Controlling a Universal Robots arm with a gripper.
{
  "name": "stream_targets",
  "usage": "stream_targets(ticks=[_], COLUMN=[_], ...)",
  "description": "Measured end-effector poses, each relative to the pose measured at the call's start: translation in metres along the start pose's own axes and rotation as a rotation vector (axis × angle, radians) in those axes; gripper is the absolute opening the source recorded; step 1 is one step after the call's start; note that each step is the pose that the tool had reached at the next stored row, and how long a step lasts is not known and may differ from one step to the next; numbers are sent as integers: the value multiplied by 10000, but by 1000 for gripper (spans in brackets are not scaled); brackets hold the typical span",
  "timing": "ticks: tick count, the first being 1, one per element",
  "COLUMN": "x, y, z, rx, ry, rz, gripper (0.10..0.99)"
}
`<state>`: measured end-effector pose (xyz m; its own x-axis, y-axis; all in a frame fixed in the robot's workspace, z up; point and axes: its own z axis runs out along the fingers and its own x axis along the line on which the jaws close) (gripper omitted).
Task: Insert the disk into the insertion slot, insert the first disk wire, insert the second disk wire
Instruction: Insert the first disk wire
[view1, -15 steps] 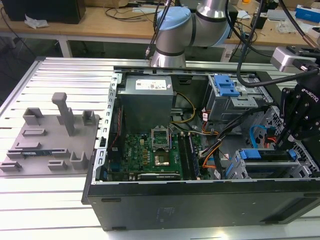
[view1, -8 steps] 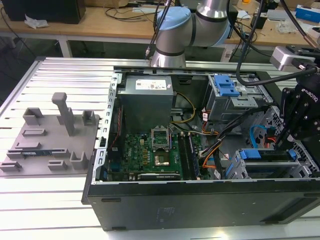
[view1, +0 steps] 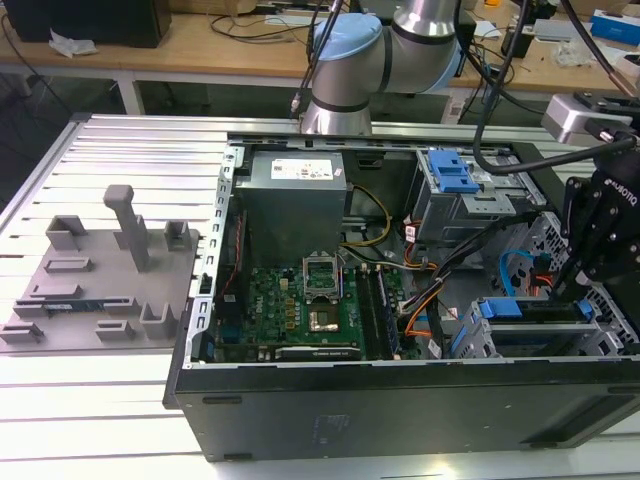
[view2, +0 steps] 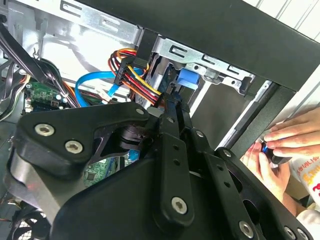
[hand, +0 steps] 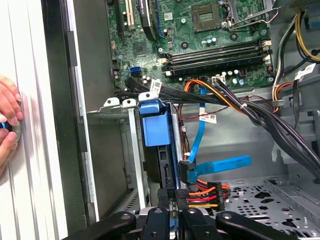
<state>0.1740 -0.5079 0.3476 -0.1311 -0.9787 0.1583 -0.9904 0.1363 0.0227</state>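
Black gripper (view2: 171, 102) sits right at the bundle of red, yellow and black wires (view2: 131, 67). Just past its tip, the disk (view2: 187, 79) shows its blue caddy end in the insertion slot (view2: 200, 56). Off to one side, beyond the black case wall (view2: 260, 35), a person's hands (view2: 292, 142) pinch something small and blue.

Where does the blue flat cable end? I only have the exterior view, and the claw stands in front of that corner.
Observer: In the first wrist view the blue flat cable ends in an angled black plug that sits against the edge of the disk.
Operator: And what is the claw nearest to?
Observer: The claw is right beside a black plug with orange, red and yellow wires, at that same disk edge.
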Motion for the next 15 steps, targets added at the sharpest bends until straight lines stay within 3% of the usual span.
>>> stream_targets(ticks=[15], x=[-3], y=[-1], z=[43], rx=[0], ry=[0], rz=[1], gripper=[165])
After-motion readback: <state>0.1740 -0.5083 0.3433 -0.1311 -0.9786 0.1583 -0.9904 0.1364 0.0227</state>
